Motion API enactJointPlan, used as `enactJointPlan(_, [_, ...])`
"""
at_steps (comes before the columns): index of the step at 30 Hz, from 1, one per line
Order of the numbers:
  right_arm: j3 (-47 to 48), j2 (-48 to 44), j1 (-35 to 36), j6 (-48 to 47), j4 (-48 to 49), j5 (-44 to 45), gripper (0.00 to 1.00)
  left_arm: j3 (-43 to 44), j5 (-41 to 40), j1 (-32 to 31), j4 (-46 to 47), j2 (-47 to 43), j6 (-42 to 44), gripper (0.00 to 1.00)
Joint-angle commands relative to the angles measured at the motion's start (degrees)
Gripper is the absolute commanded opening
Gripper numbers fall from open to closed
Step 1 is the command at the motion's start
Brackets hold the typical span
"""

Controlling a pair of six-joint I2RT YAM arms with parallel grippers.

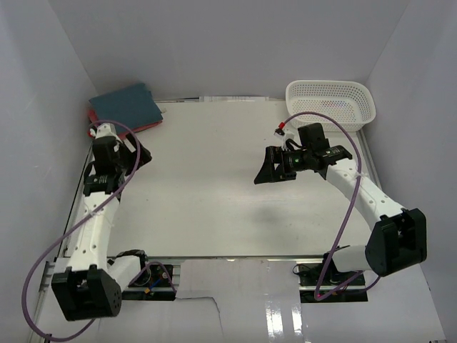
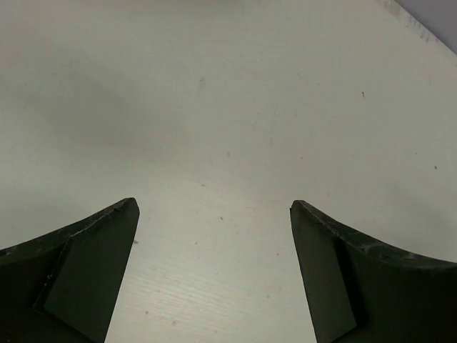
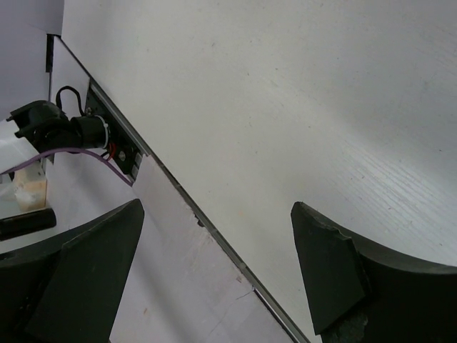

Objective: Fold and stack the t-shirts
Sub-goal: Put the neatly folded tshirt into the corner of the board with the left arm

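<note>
Two folded t-shirts lie stacked at the table's far left corner: a teal-blue one [image 1: 127,104] on top of a coral-red one [image 1: 146,126], of which only an edge shows. My left gripper [image 1: 138,155] hovers just in front of the stack, open and empty; its wrist view shows only bare table between its fingers [image 2: 86,271]. My right gripper [image 1: 273,168] hangs over the right middle of the table, open with nothing in it; its fingers [image 3: 335,268] frame the table's near edge. The right wrist view shows no shirt, the left only a sliver of the red one at its top edge.
A white lattice basket [image 1: 330,102] stands at the far right corner. White walls close in the table on the left, back and right. Purple cables loop from both arms. The left arm's base [image 3: 64,128] and the table's front edge [image 3: 214,236] show in the right wrist view.
</note>
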Motion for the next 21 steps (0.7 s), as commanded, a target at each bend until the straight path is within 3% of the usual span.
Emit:
enactJointPlan(1, [1.0, -3.2, 0.3, -2.2, -1.1, 2.5, 0.90, -3.1, -2.7, -0.1, -1.8, -11.5, 2.9, 0.98])
enactJointPlan(10, [-3.5, -8.7, 0.3, -1.9, 1.8, 3.5, 0.90, -7.8, -3.8, -0.2, -6.4, -22.3, 5.6, 0.98])
enactJointPlan(21, [-6.5, -11.7, 0.3, -1.8, 2.5, 4.3, 0.90, -7.5, -1.6, -0.2, -6.7, -21.6, 6.1, 0.98])
